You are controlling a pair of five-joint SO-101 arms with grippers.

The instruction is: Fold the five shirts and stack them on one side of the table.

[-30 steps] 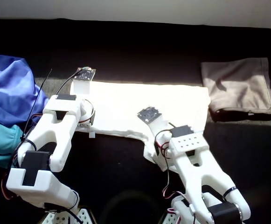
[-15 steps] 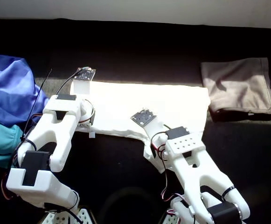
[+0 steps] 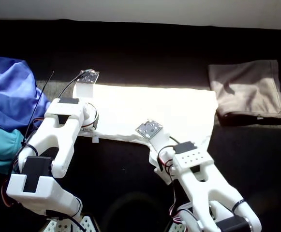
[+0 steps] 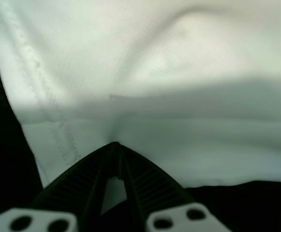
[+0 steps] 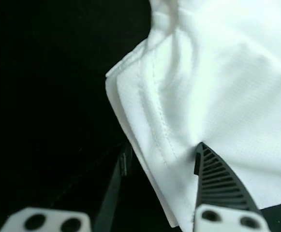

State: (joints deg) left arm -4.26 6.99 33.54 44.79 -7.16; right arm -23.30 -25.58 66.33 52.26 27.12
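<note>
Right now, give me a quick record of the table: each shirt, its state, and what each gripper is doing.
white shirt: folded in half lengthwise, middle of the table
tan shirt: folded, right side
blue shirt: bunched, left side
teal shirt: bunched, partly under the blue shirt
left gripper: shut on the white shirt near its left end
right gripper: open, fingers astride the white shirt's near hem

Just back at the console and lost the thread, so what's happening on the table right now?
Both arms are at the white shirt folded in half lengthwise on the table. The left gripper is pinched shut on its fabric. The right gripper is open, its jaws either side of the near hem. A tan shirt lies folded at the right, and a blue shirt and a teal shirt lie heaped at the left.
</note>
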